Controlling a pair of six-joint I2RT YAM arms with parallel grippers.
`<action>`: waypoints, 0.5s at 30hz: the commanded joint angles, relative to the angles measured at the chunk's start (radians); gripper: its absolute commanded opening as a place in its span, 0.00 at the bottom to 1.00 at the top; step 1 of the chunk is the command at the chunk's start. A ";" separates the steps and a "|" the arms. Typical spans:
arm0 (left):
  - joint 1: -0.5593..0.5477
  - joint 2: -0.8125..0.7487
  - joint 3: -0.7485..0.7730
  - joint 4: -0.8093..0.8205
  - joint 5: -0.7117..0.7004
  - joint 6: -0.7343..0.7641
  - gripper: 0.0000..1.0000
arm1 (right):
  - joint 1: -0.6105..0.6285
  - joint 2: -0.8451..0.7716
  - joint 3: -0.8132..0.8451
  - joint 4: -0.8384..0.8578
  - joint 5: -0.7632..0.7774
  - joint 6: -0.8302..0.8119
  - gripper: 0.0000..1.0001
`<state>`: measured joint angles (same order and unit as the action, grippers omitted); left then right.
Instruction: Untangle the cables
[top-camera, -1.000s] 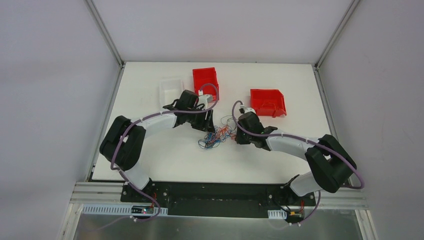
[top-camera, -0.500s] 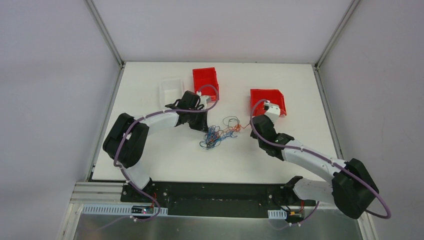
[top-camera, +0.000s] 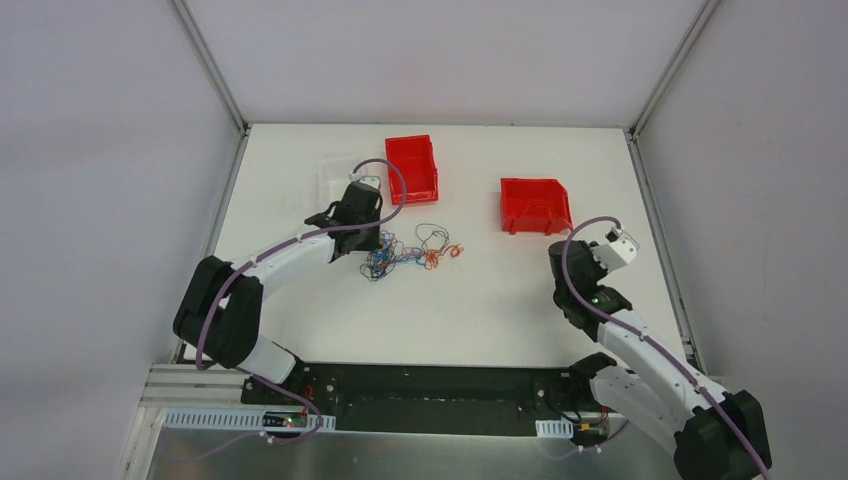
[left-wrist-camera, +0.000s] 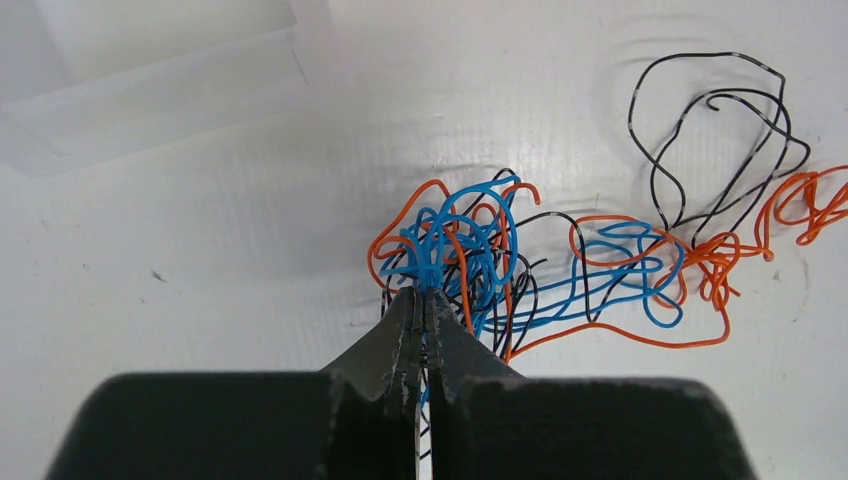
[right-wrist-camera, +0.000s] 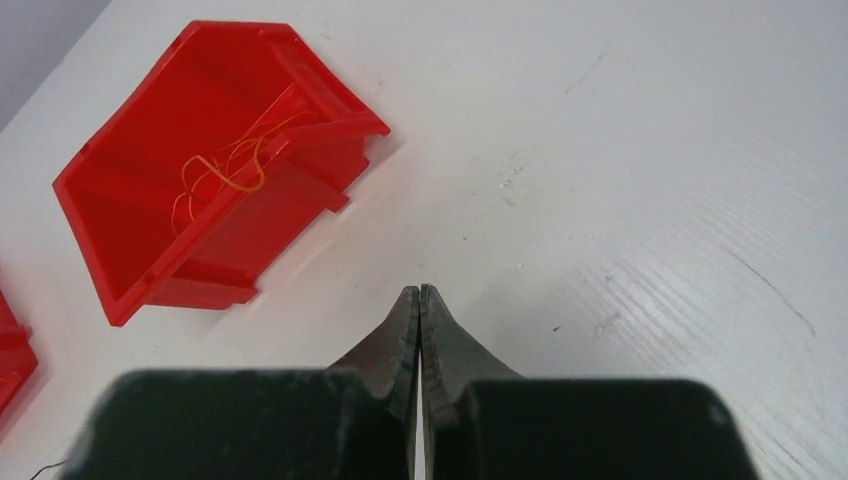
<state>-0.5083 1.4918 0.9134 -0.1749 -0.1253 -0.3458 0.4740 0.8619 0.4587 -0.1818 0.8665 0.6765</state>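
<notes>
Across the white desk (top-camera: 450, 330) in the top view, the left arm (top-camera: 290, 255) reaches to the upper middle, where the cables (top-camera: 405, 252) lie as a small knot just below a red bin (top-camera: 412, 168). The left jaws pinch a clump of blue and orange strands (left-wrist-camera: 440, 250) at the knot's left end, likely to anchor or drag it so that loops loosen. The right arm (top-camera: 640, 345) sits at lower right, well apart, and the right jaws are pressed together on nothing. Near them a second red bin (right-wrist-camera: 260, 230) holds one orange strand (right-wrist-camera: 225, 170), seemingly a place for freed wires.
</notes>
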 joint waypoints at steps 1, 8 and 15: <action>0.007 -0.007 0.003 -0.001 0.017 -0.006 0.00 | -0.015 -0.016 -0.025 0.065 -0.138 -0.054 0.00; 0.005 0.032 0.026 0.000 0.105 0.012 0.00 | 0.001 0.103 -0.023 0.308 -0.578 -0.235 0.01; 0.003 0.050 0.039 0.002 0.150 0.020 0.00 | 0.168 0.485 0.221 0.269 -0.658 -0.313 0.64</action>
<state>-0.5026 1.5280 0.9142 -0.1730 -0.0288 -0.3470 0.5526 1.2015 0.5114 0.0704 0.2607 0.4305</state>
